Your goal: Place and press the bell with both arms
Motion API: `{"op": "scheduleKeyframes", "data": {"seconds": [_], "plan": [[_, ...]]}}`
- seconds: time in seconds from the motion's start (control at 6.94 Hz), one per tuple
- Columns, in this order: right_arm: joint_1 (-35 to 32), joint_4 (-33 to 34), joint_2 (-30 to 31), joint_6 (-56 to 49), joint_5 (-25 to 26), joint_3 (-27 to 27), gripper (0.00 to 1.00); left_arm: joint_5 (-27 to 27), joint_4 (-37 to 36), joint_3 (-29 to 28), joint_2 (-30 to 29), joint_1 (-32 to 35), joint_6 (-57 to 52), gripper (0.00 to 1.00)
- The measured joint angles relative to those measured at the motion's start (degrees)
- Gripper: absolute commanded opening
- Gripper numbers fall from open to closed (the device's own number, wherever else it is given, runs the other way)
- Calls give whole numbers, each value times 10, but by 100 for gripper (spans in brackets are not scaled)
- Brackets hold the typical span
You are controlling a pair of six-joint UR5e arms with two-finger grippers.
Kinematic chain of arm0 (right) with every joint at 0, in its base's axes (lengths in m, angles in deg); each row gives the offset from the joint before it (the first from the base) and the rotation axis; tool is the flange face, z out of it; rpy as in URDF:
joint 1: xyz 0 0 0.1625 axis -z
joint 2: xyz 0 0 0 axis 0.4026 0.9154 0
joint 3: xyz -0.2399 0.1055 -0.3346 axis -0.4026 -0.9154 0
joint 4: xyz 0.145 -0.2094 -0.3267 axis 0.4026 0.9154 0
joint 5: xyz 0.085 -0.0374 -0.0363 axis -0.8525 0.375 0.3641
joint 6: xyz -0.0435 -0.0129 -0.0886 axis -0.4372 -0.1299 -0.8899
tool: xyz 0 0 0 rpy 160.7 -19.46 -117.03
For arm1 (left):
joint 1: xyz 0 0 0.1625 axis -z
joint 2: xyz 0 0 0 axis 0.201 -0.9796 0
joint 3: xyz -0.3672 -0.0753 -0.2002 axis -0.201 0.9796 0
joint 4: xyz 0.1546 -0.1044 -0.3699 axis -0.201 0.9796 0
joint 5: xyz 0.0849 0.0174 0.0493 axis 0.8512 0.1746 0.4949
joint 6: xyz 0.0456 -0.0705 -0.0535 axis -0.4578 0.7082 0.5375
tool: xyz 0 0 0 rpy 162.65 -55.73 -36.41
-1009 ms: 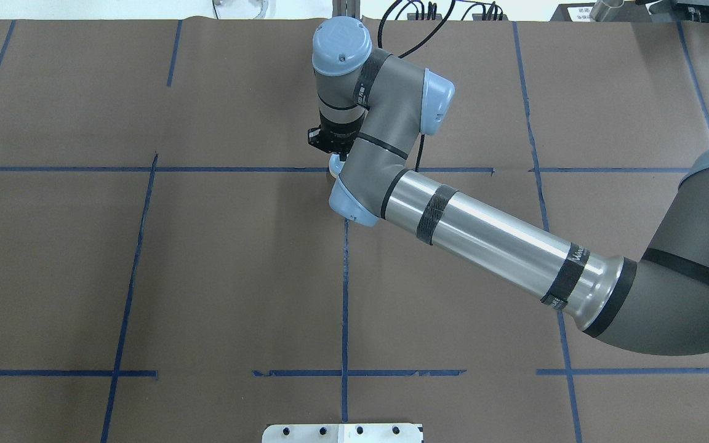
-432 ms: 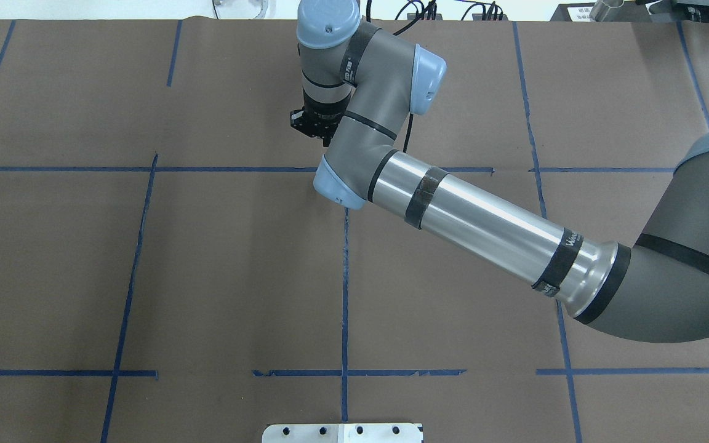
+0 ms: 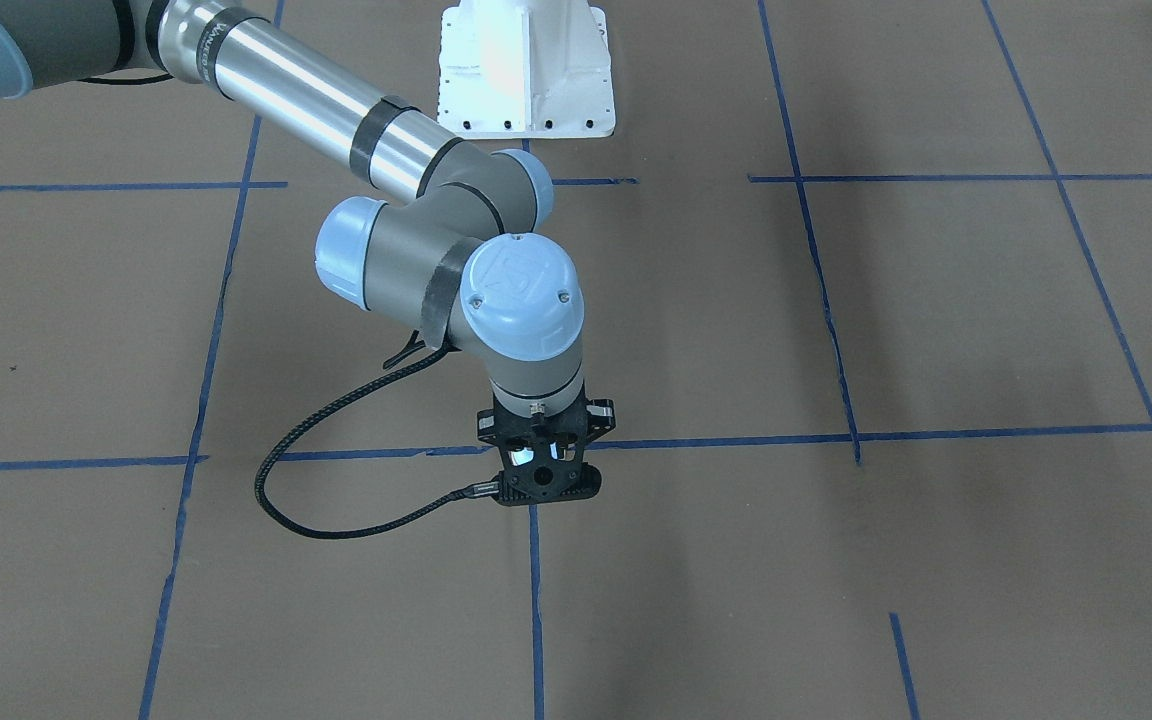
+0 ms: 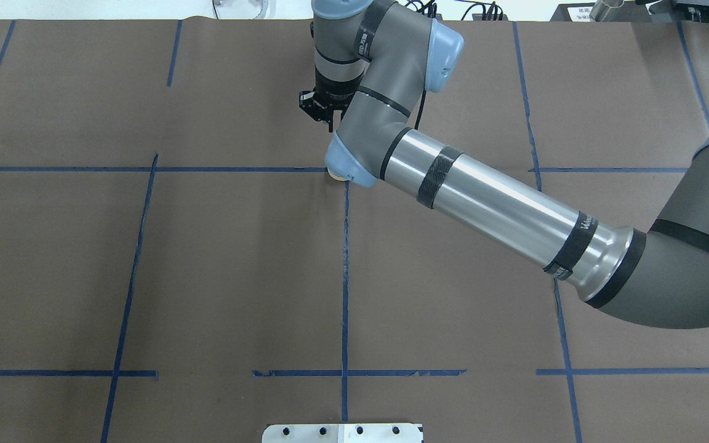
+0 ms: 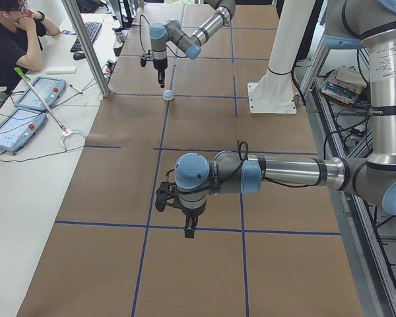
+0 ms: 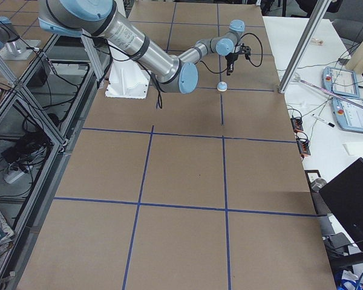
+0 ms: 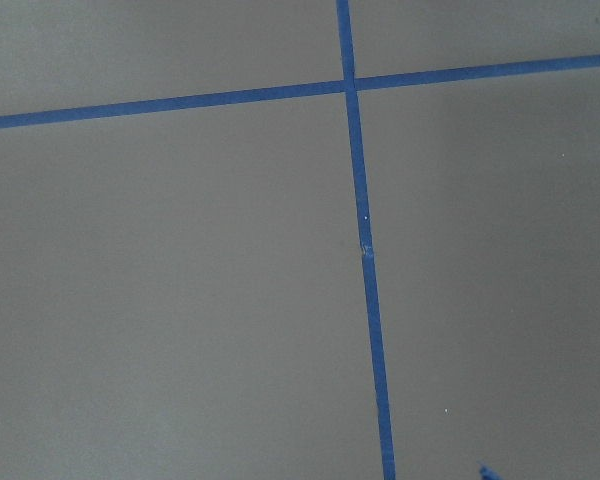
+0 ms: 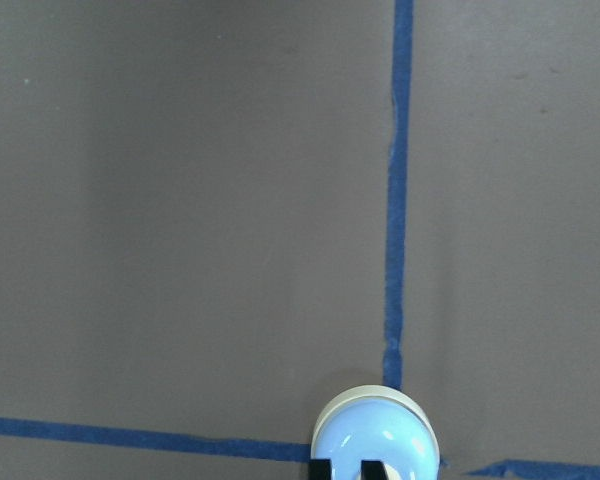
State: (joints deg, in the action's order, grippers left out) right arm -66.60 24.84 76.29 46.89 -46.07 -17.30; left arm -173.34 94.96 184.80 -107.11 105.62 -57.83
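Most of the bell (image 8: 373, 442) is hard to see. From overhead only a cream sliver peeps out under a light-blue joint cap (image 4: 343, 165) of the right arm (image 4: 484, 203). Only small bits of it show in the front-facing view, where wrist and hand cover most of its spot. The right wrist camera cuts it off at the bottom edge, with two black fingertips (image 8: 323, 470) across its lower part. It stands on the brown tabletop (image 4: 225, 277) at a crossing of blue tape lines (image 8: 395, 200), below the right hand (image 3: 546, 487) and a little to the robot's side of it, not touching (both side views show a gap between them). That hand points straight down, its fingertips drawn close with a slim gap between, gripping nothing. The left hand (image 5: 189, 230) shows only in the left-end view, hanging over another tape crossing well apart from the bell. Whether its fingers are spread or closed I cannot tell; its own camera shows tabletop and tape lines. The right arm's wrist cap (image 4: 337, 6) is clipped by the overhead picture's upper edge. A second ago the right hand sat just beside the bell, with the wrist cap in full view. Since then the hand has drawn away toward the tabletop's far side, while the bell has kept its place at the crossing.
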Motion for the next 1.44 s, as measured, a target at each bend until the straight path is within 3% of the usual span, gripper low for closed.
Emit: {"op": "scheduleKeyframes", "data": {"seconds": [0.29, 0.72, 1.01, 1.44], "plan": [[-56, 35, 84, -92, -54, 79, 100, 2, 0, -4, 5, -1, 0, 100], [-159, 139, 300, -328, -96, 299, 100, 2, 0, -3, 5, -3, 8, 100], [-219, 161, 442, -443, -100, 407, 100, 5, -2, -8, 7, -5, 7, 100], [-348, 164, 648, -572, -143, 491, 100, 19, 1, -3, 14, -6, 3, 100]]}}
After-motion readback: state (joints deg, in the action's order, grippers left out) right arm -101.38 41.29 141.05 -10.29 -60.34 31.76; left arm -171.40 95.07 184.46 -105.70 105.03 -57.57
